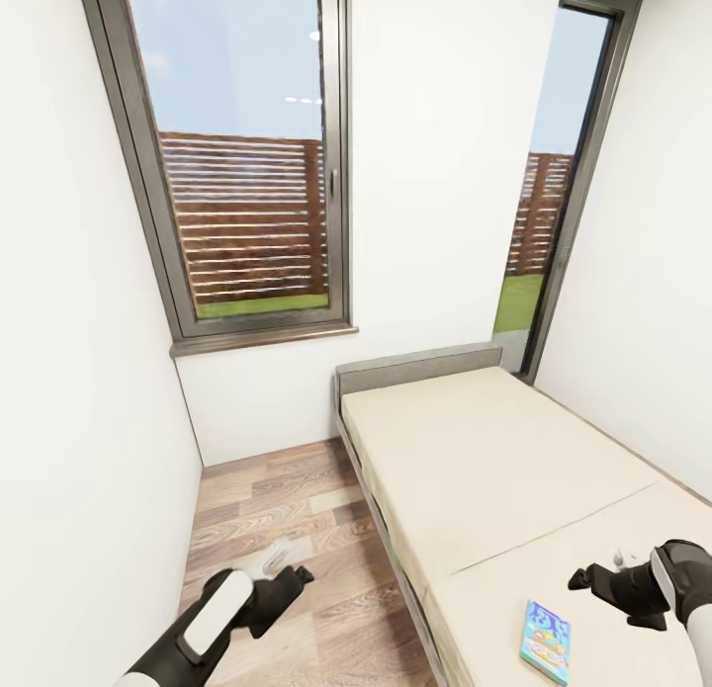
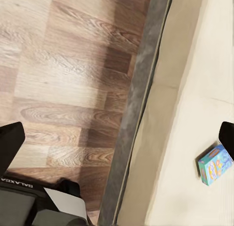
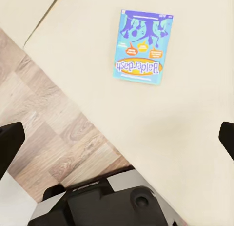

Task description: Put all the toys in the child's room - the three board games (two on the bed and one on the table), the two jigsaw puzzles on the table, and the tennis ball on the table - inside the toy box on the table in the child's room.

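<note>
The right gripper, fingers spread and empty, is hovering over the bed; the blue game is lying flat at its 7 o'clock. A thin box on soft mattress risks being pushed down or sliding instead of lifting. The left gripper is hanging over the floor, fingers also released.

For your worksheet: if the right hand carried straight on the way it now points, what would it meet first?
Probably the bare mattress of the bed. In the right wrist view the open right hand looks down at beige surface, with the blue board game lying further ahead, off that line. Depth is uncertain.
</note>
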### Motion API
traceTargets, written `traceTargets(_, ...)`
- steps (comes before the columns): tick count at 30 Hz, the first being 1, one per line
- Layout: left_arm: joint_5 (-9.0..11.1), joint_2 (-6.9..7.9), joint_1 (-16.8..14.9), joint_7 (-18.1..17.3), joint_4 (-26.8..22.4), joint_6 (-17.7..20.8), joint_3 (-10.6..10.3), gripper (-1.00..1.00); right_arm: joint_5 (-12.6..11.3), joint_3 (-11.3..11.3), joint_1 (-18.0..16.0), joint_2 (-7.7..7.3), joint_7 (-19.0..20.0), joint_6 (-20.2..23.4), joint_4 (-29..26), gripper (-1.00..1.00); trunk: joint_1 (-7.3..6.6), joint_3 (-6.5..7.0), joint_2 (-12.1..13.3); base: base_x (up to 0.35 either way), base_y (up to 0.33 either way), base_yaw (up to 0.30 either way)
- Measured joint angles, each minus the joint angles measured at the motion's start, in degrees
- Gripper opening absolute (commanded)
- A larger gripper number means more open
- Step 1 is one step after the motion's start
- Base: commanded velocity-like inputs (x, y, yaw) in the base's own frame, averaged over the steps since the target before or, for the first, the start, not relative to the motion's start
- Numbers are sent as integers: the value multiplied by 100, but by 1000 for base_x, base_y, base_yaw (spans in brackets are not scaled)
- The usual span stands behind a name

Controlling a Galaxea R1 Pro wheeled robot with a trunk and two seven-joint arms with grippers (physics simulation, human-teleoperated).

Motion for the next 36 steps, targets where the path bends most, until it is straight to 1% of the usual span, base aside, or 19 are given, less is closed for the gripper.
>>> traceTargets(2, -6, 4, -2, -199, 95, 9, 35, 100, -26, 0, -9, -2, -30, -3, 21, 100, 44, -36, -81, 0, 0, 0)
traceTargets(3, -15, 6, -12, -427, 192, 24, 54, 100, -63, 0, -14, -3, -48, -6, 31, 100, 66, -54, -121, 0, 0, 0)
traceTargets(4, -20, 8, -19, -546, 242, 42, 62, 100, -79, 0, -16, -4, -54, -8, 34, 100, 88, -72, -161, 0, 0, 0)
traceTargets(5, -27, 12, -28, -739, 323, 113, 73, 100, -103, 0, -19, -5, -60, -11, 36, 100, 110, -90, -201, 0, 0, 0)
traceTargets(6, -28, 12, -28, -745, 326, 116, 73, 100, -103, 0, -19, -5, -60, -12, 36, 100, 132, -108, -242, 0, 0, 0)
traceTargets(9, -63, 12, -45, -976, 432, 284, 84, 100, -144, 0, -22, -6, -56, -17, -45, 100, 198, -162, -363, 0, 0, 0)
traceTargets(10, -69, 11, -47, -1001, 444, 304, 85, 100, -154, 0, -22, -6, -50, -18, -70, 100, 220, -181, -403, 0, 0, 0)
traceTargets(12, -79, 11, -50, -1046, 465, 348, 87, 100, -236, 3, -23, -9, 113, -48, -125, 100, 264, -217, -483, 0, 0, 0)
traceTargets(13, -78, 13, -53, -1070, 478, 382, 89, 100, -295, 9, -22, -9, 332, -110, -146, 100, 286, -235, -523, 0, 0, 0)
traceTargets(15, -69, 12, -56, -1087, 493, 441, 89, 100, -328, 18, -19, -10, 586, -211, -160, 100, 330, -271, -604, 0, 0, 0)
traceTargets(16, -67, 12, -58, -1095, 504, 501, 89, 100, -350, 24, -18, -16, 831, -309, -173, 100, 352, -289, -644, 0, 0, 0)
traceTargets(20, -62, 11, -61, -1104, 515, 568, 90, 100, -365, 24, -16, -59, 1203, -431, -195, 100, 440, -361, -805, 0, 0, 0)
traceTargets(24, -78, 11, -62, -1106, 521, 594, 90, 100, -379, 20, -15, -141, 1425, -494, -207, 100, 528, -433, -966, 0, 0, 0)
traceTargets(30, -87, 6, -63, -1107, 522, 590, 88, 100, -379, 18, -15, -166, 1475, -510, -220, 100, 660, -541, -1207, 0, 0, 0)
traceTargets(34, -58, 8, -64, -1139, 514, 599, 89, 100, -381, 10, -10, -161, 1457, -471, -422, 100, 748, -613, -1368, 0, 0, 0)
traceTargets(35, -40, 9, -65, -1200, 505, 608, 89, 100, -383, 8, -9, -162, 1457, -454, -454, 100, 770, -631, -1408, 0, 0, 0)
traceTargets(36, -47, 10, -64, -1393, 496, 621, 88, 100, -386, 5, -7, -163, 1453, -440, -488, 100, 792, -649, -1448, 0, 0, 0)
